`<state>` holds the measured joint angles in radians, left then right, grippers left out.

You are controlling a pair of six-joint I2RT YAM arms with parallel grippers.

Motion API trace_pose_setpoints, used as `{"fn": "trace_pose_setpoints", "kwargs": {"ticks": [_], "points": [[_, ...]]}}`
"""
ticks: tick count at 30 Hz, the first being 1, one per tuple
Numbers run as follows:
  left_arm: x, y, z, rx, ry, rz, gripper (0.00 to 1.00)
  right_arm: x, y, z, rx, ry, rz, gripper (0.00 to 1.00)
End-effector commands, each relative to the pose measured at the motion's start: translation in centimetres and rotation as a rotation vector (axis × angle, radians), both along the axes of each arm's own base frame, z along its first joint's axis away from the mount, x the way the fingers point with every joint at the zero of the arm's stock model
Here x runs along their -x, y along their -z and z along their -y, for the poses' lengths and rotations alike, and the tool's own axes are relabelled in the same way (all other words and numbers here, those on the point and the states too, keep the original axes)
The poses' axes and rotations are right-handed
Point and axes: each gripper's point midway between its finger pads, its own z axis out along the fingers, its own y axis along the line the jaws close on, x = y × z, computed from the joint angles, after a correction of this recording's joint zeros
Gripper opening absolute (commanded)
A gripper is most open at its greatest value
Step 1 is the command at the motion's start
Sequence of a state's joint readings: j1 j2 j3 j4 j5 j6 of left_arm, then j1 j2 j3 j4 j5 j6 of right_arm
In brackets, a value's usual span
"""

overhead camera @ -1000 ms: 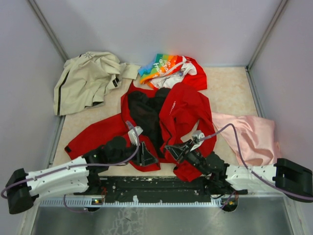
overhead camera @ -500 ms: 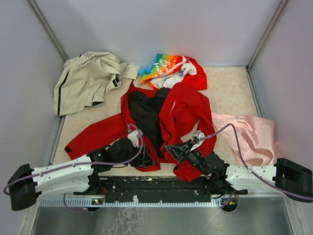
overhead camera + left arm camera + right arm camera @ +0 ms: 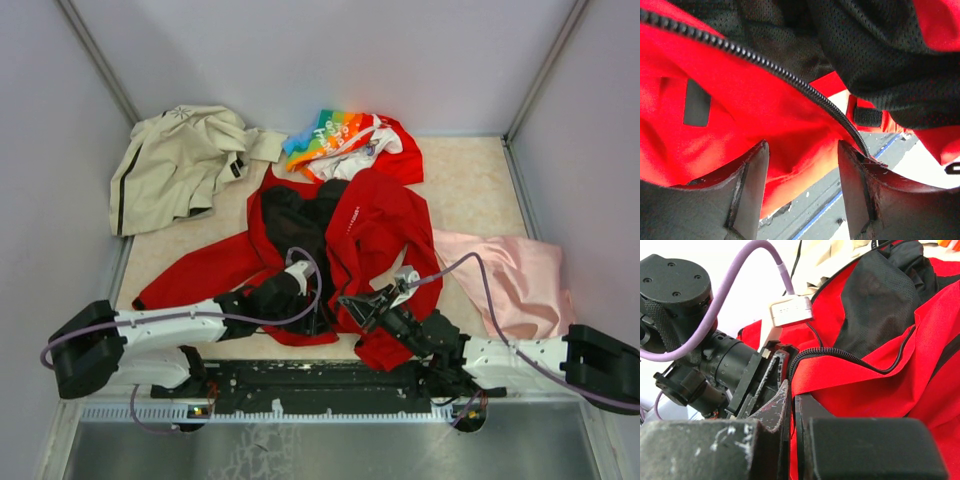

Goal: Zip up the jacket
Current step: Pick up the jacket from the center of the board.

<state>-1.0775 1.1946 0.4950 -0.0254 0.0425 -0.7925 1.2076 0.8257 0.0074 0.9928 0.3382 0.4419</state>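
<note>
Red jacket (image 3: 375, 225) lies open mid-bench with its black mesh lining up and collar toward the far wall. One sleeve (image 3: 200, 275) runs nearly to the left bench edge, and the near hem stops just short of the black rail (image 3: 300, 378). Left claw (image 3: 801, 150) is open, fingers spread over the hem corner. The zipper teeth (image 3: 770, 65) run diagonally down to the finger on the right of the wrist view; can't tell if either pad touches cloth. Right claw (image 3: 791, 390) is clamped flat on the jacket's other zipper edge, just beside the left claw, the left low over the near hem, the right held higher. Room: bare bench (image 3: 470, 180) at far right between jacket and wall, plus a thin strip near left below the sleeve. A beige jacket (image 3: 175, 165) fills the far-left corner. A rainbow-printed garment (image 3: 345, 140) sits far centre, touching the red collar. A pink cloth (image 3: 510, 275) reaches the right wall. Writing: small white logo (image 3: 352, 220) on the red chest, too small to read. White lettering on the rainbow print, unreadable. Embossed text on the white cable plug (image 3: 790, 311), not legible. Plain black patch (image 3: 696, 102) inside the hem.
</note>
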Motion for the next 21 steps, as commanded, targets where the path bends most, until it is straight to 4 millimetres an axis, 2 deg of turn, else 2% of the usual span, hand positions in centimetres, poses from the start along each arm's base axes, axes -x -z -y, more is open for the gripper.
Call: {"fn": "trace_pose_setpoints", "kwargs": {"ticks": [1, 5, 9, 13, 17, 19, 21], "points": [[-1.3, -0.2, 1.3, -0.019, 0.007, 0.046, 0.63, -0.7, 0.1, 1.1, -0.032, 0.052, -0.001, 0.0], [-0.9, 2.8, -0.1, -0.159, 0.006, -0.014, 0.63, -0.7, 0.1, 1.1, -0.031, 0.053, 0.0, 0.0], [-0.1, 4.7, -2.6, -0.253, -0.004, -0.036, 0.56, -0.7, 0.1, 1.2, -0.028, 0.055, 0.002, 0.0], [-0.2, 5.2, -6.0, -0.366, -0.061, -0.014, 0.47, -0.7, 0.1, 1.1, -0.026, 0.055, 0.003, 0.0], [-1.2, 4.7, -9.2, -0.496, -0.162, 0.034, 0.33, -0.7, 0.2, 0.9, -0.022, 0.052, 0.002, 0.0], [-1.7, 4.2, -10.4, -0.538, -0.206, 0.055, 0.27, -0.7, 0.2, 0.9, -0.021, 0.049, 0.002, 0.0], [-2.1, 3.9, -11.1, -0.564, -0.234, 0.075, 0.26, -0.7, 0.3, 0.8, -0.019, 0.047, -0.001, 0.0]]}}
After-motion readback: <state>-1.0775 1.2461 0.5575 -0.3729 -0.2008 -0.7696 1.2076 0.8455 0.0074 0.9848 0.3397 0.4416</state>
